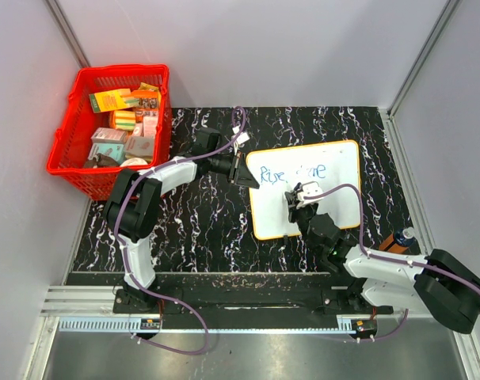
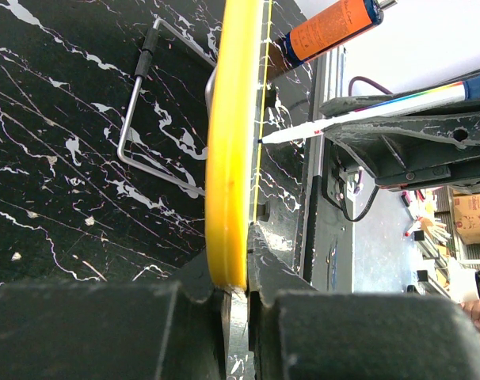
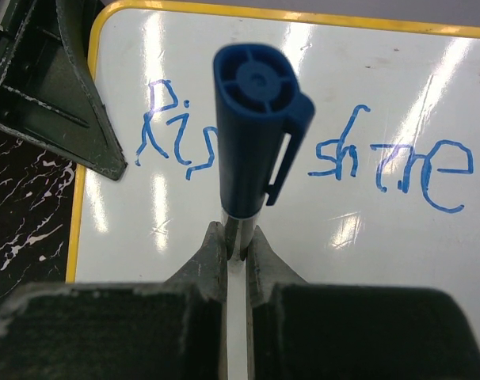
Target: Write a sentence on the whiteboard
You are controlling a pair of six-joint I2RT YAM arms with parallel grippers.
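Observation:
The whiteboard [image 1: 335, 202] stands propped up on the black marbled table, white with a yellow rim [image 2: 230, 158]. My left gripper [image 1: 246, 171] is shut on its left edge, and in the left wrist view the jaws [image 2: 240, 289] pinch the rim. My right gripper [image 1: 302, 195] hovers in front of the board's middle, shut on a blue-capped marker [image 3: 256, 119] just below its cap [image 3: 237, 237]. The marker's tip [image 2: 265, 139] touches the board face. The sentence [image 3: 430, 170] in blue reads roughly "Rise shine" on one line, and the marker hides part of the first word.
A red basket [image 1: 113, 131] holding several small boxes stands at the far left. An orange bottle with a blue cap [image 1: 399, 240] stands upright at the table's right edge near the right arm. A bent wire stand [image 2: 133, 134] shows behind the board. Grey walls close in the table.

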